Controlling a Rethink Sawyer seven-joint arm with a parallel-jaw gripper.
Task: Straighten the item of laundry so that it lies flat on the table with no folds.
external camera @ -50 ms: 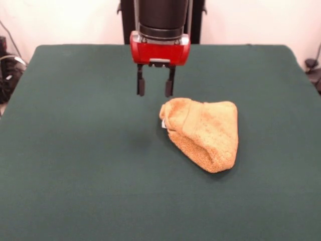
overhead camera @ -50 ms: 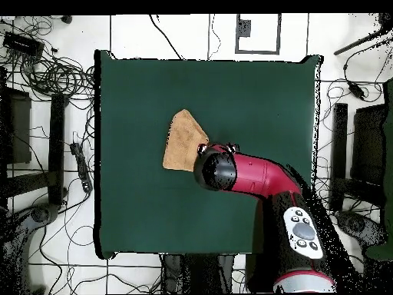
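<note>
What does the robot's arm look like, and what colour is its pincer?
The arm is a thick round tube, red with black sections, ending in a black cylinder above a shiny red block. Lower down it has a pale oval panel with small dark buttons. The pincer is two short, straight black fingers hanging side by side under the red block, with a small grey piece between them.

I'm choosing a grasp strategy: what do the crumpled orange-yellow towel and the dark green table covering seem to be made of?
The crumpled orange-yellow towel looks like terry cloth: soft and matte, with a nubby looped pile and a flatter woven band across it. The dark green table covering appears to be a felt-like fabric, plain and matte with no sheen or visible weave, though the exact fibre cannot be told.
</note>
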